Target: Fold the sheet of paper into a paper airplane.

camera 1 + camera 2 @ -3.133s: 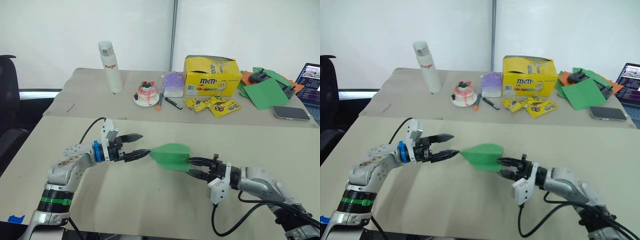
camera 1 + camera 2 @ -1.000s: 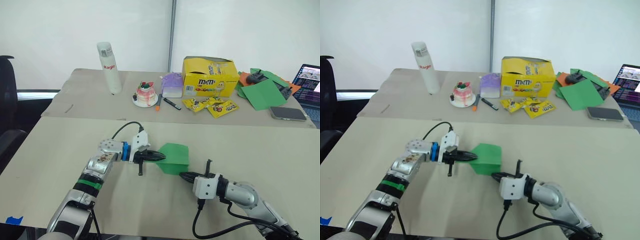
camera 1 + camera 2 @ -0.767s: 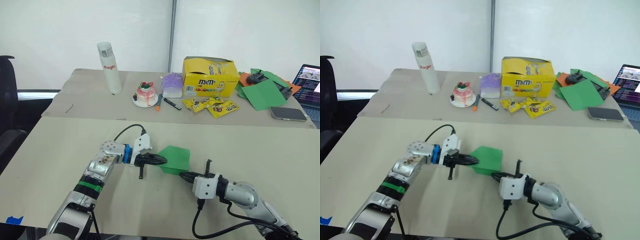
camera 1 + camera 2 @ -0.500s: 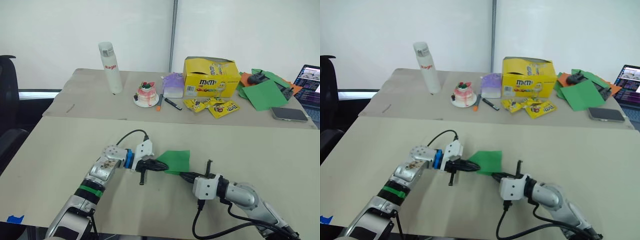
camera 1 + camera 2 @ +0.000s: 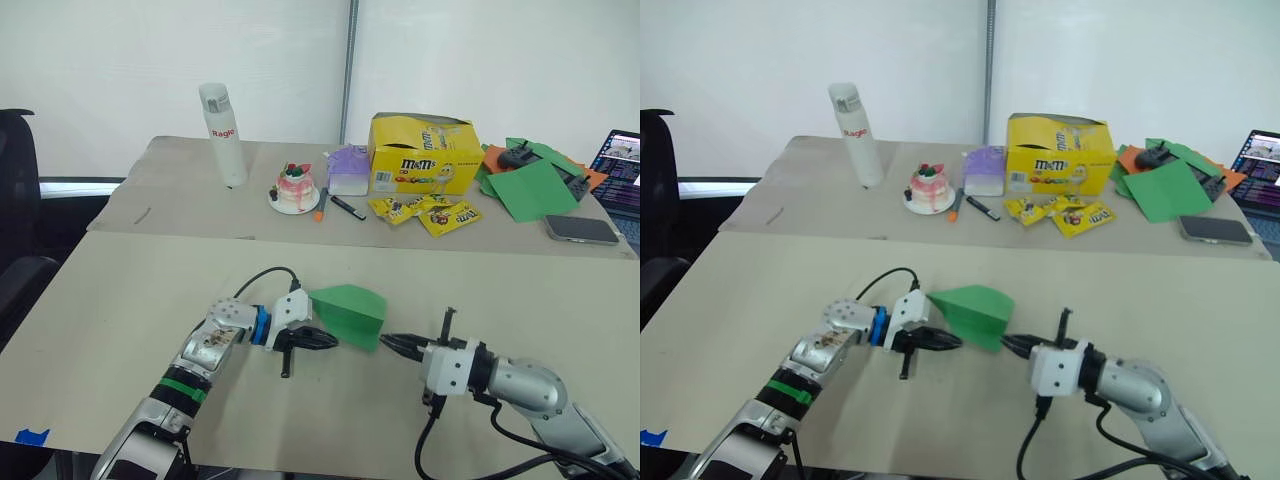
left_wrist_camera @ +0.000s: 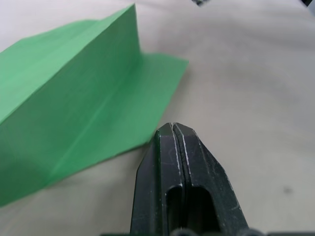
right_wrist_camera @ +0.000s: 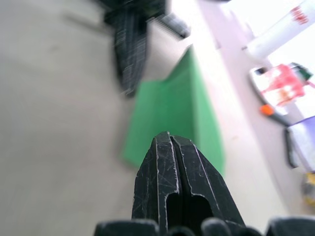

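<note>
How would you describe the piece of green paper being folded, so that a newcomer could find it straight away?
On the near table, look between the robot's two black hands. The sheet of paper lies there, bright green, folded to a creased wedge with one flap raised. The other green sheets lie on the far table.

Yellow box (image 5: 424,153): read "m&m's".
White bottle (image 5: 223,135): bore red "Raglo".
Yellow packets (image 5: 430,212): print illegible.

Soft, even, bright light falls from above; shadows on the pale beige surface (image 5: 120,300) are faint. The head views are sharp throughout. In the right wrist view the background is blurred, and its far corner washes out white.
</note>
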Robot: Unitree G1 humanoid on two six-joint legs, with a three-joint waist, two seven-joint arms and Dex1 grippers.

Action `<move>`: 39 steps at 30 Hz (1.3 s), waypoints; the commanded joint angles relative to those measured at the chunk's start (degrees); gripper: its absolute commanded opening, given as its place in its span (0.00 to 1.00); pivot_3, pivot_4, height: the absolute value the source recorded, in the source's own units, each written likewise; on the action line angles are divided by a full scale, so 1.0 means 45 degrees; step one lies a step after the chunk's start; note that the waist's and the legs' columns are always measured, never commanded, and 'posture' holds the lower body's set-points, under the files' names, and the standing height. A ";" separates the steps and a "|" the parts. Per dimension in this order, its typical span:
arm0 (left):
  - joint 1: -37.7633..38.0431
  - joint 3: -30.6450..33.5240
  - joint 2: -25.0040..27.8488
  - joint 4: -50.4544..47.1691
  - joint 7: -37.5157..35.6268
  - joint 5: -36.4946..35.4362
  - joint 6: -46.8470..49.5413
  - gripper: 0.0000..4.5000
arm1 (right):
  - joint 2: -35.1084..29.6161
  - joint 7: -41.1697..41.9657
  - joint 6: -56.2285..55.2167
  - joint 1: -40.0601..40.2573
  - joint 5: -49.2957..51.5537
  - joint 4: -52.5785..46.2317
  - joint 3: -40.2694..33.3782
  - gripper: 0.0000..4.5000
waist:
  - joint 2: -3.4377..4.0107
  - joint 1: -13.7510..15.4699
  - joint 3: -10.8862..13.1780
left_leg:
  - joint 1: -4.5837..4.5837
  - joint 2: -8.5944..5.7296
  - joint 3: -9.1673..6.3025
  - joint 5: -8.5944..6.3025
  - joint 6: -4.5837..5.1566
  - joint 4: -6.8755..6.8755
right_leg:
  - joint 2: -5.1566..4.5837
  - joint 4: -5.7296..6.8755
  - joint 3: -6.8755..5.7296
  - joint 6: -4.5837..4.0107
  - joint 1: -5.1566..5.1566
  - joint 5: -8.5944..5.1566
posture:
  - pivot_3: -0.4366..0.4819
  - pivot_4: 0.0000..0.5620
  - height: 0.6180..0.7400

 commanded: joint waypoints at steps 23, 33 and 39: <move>0.1188 -0.0793 0.0487 -0.2009 0.2699 0.0701 0.3264 0.01 | 0.0949 0.0721 0.2898 -0.2025 -0.0259 0.0875 0.0573 0.00 | 0.0022 0.0080 -0.0015 | 0.0008 -0.0006 -0.0006 0.0000 0.0001 0.0002 | -0.0011 0.0000 0.0003 0.0000 0.0011 -0.0001 | 0.48 0.27 0.85; 0.1164 -0.0992 0.0372 -0.2094 0.2706 0.0571 0.3945 0.01 | 0.1213 0.0824 0.3081 -0.0899 0.0118 0.0208 0.0562 0.00 | 0.0031 0.0092 -0.0027 | 0.0015 -0.0009 -0.0006 -0.0002 0.0004 0.0003 | -0.0014 -0.0001 0.0003 0.0006 0.0021 -0.0004 | 0.48 0.27 0.85; 0.0933 -0.0963 0.0478 -0.2081 0.2517 0.0487 0.4135 0.01 | 0.1197 0.0632 0.2498 -0.0301 -0.0217 0.0543 0.0689 0.00 | 0.0029 0.0098 -0.0029 | 0.0015 -0.0012 -0.0007 -0.0002 0.0005 0.0004 | -0.0017 -0.0006 0.0001 0.0009 0.0026 -0.0006 | 0.48 0.27 0.85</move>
